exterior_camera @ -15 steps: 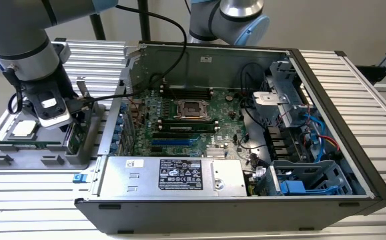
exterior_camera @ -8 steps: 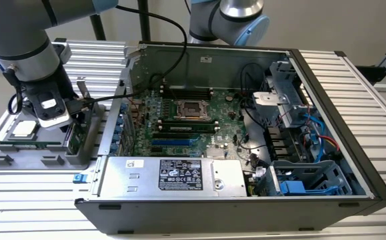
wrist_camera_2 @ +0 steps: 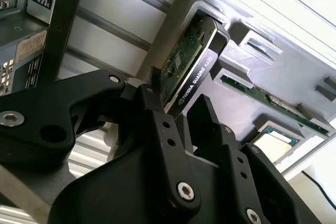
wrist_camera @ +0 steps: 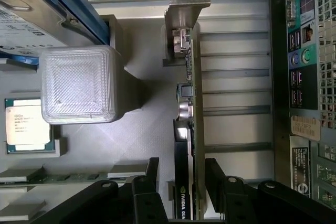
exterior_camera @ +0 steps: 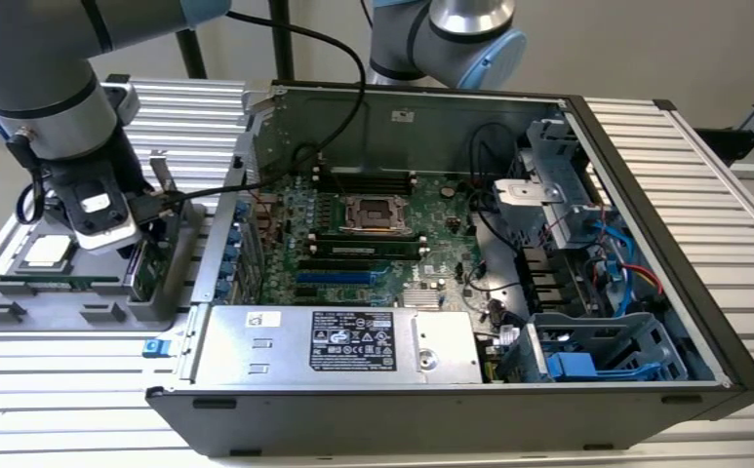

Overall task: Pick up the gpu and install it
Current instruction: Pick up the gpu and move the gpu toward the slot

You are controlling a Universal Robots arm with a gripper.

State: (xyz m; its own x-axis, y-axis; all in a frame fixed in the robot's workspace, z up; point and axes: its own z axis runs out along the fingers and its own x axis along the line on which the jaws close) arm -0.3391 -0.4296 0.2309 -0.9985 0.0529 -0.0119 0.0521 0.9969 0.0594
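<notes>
Ribbed table (exterior_camera: 38,414), grey tray (exterior_camera: 38,319), computer case (exterior_camera: 416,429)

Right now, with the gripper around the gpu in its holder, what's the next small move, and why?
Probably close the fingers. The gripper straddles the gpu, which stands edge-on in the gray holder, with a gap showing on each side, so nothing is gripped yet.

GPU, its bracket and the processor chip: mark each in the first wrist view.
gpu (wrist_camera: 199,124), first wrist view, on the green board's edge.
bracket (wrist_camera: 181,3), first wrist view, on its notched metal end.
processor chip (wrist_camera: 27,124), first wrist view, on its metal lid.
</notes>
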